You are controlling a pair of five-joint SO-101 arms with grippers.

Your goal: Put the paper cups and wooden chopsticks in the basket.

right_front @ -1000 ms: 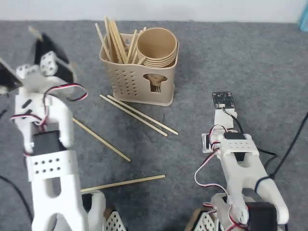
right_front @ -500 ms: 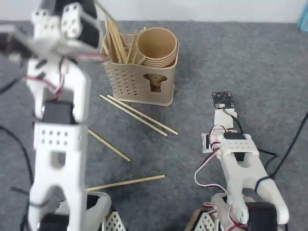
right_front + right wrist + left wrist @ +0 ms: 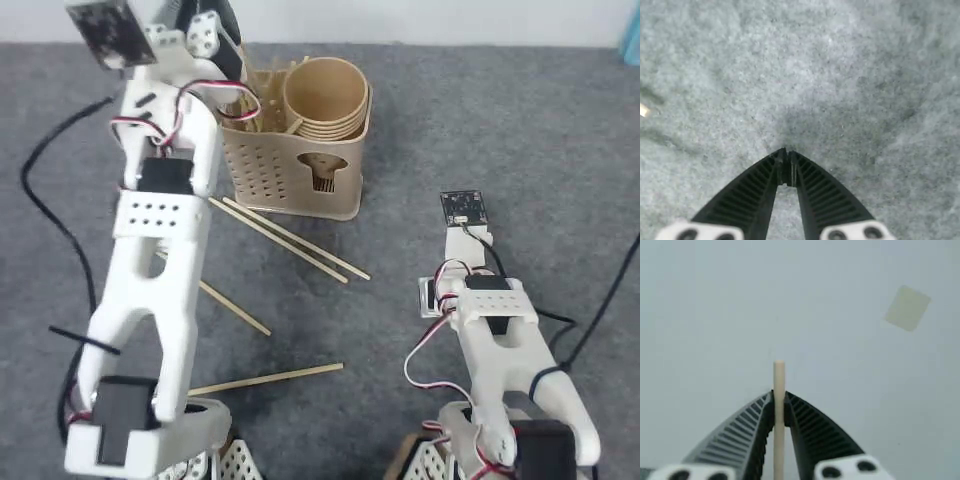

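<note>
My left claw (image 3: 779,395) grips a chopstick (image 3: 779,372) by the basket's (image 3: 285,175) left edge — my right claw (image 3: 786,167) sits pinched together over grey carpet (image 3: 850,75).

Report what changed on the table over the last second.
The left end effector, shut on a chopstick, swung from the table's left edge across to the left side of the basket. The right end effector, the paper cups in the basket and the four loose chopsticks on the carpet stayed put.
</note>
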